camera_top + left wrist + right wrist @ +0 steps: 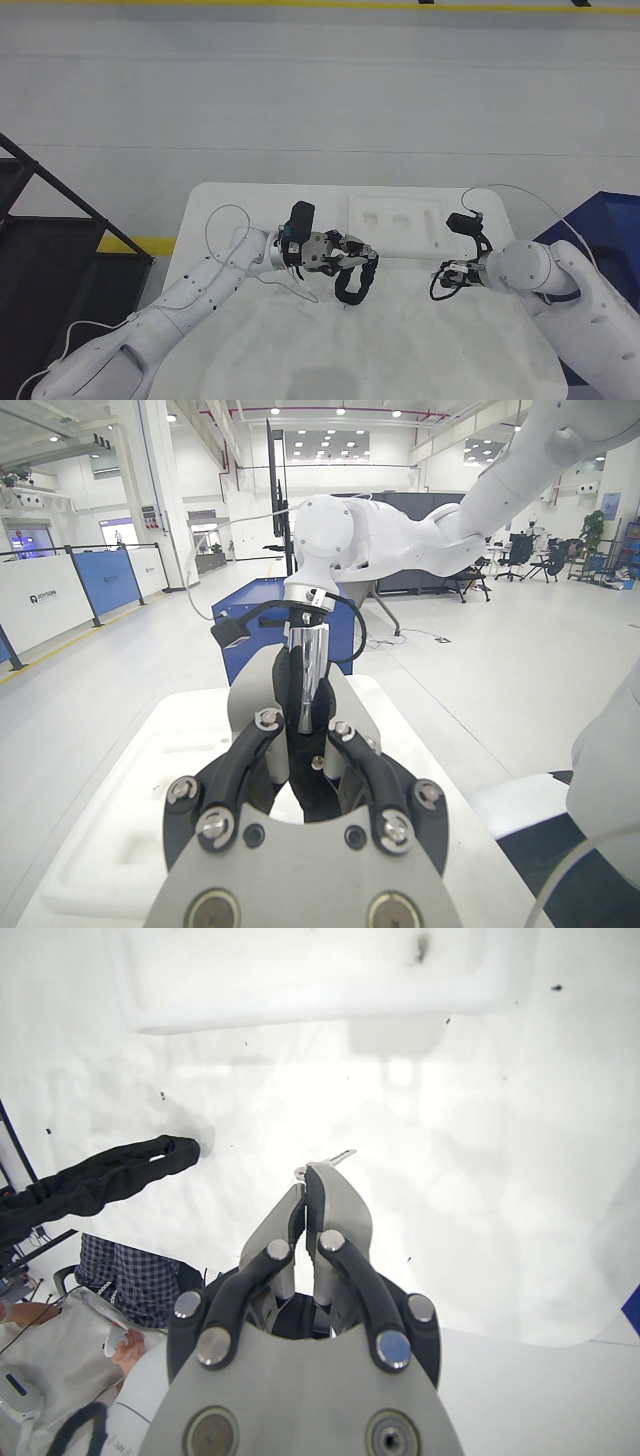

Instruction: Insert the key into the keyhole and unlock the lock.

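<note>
In the top view the left gripper (348, 256) sits at the centre of the frame above the white table (260, 200). Its 2 fingers are clamped on the cable lock (357, 283), whose black fabric-covered loop trails from the gripper toward the lower part of the frame. The left wrist view shows the lock's chrome cylinder (310, 665) sticking out beyond the fingers, pointed toward the other arm. The right gripper (306, 1185) is at centre right in the top view, about level with the lock and well apart from it. Its fingers are pressed together on the head of the key (340, 1157), and the silver blade juts out sideways past the tips. A white foam tray (400, 222) with recesses lies on the table just above both grippers in the top view.
</note>
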Robot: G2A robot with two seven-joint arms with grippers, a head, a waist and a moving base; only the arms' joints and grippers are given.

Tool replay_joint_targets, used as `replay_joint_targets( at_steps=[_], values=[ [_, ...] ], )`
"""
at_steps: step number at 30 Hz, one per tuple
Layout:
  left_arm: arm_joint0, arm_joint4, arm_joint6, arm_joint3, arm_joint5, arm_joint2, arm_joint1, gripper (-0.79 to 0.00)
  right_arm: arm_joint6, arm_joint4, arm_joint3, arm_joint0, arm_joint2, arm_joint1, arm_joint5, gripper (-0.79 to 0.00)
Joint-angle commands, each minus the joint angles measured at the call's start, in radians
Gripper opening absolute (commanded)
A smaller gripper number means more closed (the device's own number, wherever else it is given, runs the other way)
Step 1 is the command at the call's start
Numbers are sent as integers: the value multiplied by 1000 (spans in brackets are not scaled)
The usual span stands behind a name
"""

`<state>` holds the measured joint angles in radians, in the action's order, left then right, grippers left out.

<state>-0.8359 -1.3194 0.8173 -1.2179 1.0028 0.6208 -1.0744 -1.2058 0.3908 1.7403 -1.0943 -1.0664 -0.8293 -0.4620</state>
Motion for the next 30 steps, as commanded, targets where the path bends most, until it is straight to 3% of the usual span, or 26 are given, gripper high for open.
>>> replay_joint_targets(
  at_steps=[1,14,30],
  values=[
    [0,0,0,0,0,0,0,-785,-6,-7,-51,59,24,-11,20,-785],
    [0,0,0,0,0,0,0,-785,-8,-76,-400,334,165,-90,149,-785],
    [0,0,0,0,0,0,0,-785,12,-127,-680,458,266,-163,245,-785]
  ],
)
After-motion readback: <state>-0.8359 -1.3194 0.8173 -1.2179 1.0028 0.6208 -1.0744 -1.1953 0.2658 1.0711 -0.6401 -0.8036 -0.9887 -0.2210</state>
